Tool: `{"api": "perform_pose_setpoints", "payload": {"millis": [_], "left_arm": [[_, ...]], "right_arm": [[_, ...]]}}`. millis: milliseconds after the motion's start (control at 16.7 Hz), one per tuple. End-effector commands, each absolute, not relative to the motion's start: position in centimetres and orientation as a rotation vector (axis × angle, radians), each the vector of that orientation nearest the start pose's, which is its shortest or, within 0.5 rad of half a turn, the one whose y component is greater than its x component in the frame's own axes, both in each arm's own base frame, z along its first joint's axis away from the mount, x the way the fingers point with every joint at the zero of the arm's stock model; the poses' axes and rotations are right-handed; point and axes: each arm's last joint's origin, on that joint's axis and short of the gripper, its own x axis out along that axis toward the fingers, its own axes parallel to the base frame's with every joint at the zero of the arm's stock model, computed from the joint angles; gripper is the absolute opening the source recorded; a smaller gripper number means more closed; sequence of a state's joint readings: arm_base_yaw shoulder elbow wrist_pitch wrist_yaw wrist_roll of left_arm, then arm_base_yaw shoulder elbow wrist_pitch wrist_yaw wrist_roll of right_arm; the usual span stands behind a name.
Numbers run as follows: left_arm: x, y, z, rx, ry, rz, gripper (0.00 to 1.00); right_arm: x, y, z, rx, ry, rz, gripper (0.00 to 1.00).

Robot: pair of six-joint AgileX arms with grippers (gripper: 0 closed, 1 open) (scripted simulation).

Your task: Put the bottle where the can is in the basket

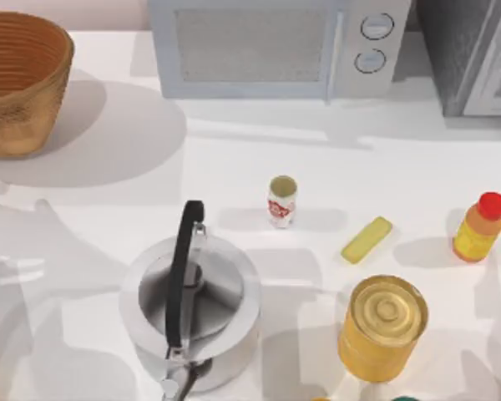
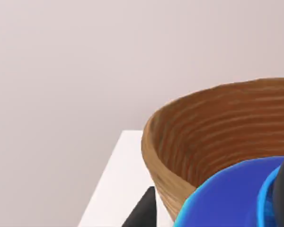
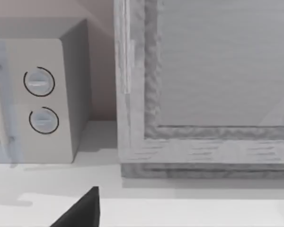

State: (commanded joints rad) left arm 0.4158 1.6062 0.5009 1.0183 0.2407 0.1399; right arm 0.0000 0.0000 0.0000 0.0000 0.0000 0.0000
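The small white can (image 1: pixel 281 200) with red markings and a dull gold top stands upright on the table near its middle, not in the basket. The tan woven basket (image 1: pixel 17 79) sits at the far left back corner; the left wrist view looks at its ribbed wall (image 2: pixel 217 137) from close by. An orange bottle (image 1: pixel 480 227) with a red cap stands at the right edge. A dark part of my left gripper (image 2: pixel 143 213) shows before the basket, beside a blue rounded thing (image 2: pixel 232 198). A dark part of my right gripper (image 3: pixel 83 210) faces the microwave.
A steel kettle (image 1: pixel 190 309) with a black handle stands front centre. A big golden tin (image 1: pixel 382 327) is front right, a yellow bar (image 1: pixel 366 240) lies between can and bottle. A microwave (image 1: pixel 271 46) and a grey appliance (image 1: pixel 472 54) line the back.
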Motion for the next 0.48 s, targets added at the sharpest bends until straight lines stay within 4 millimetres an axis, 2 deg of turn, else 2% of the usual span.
{"api": "perform_pose_setpoints", "payload": {"millis": [120, 240, 480], "left_arm": [[28.9, 12.4, 19.6, 0.100, 0.096, 0.179, 0.00], [30.6, 12.6, 22.7, 0.088, 0.125, 0.149, 0.00], [33.8, 11.1, 27.7, 0.042, 0.217, 0.066, 0.00]], "right_arm": [[10.6, -0.1, 16.0, 0.000, 0.000, 0.000, 1.00], [10.6, -0.1, 16.0, 0.000, 0.000, 0.000, 1.00], [10.6, -0.1, 16.0, 0.000, 0.000, 0.000, 1.00]]}}
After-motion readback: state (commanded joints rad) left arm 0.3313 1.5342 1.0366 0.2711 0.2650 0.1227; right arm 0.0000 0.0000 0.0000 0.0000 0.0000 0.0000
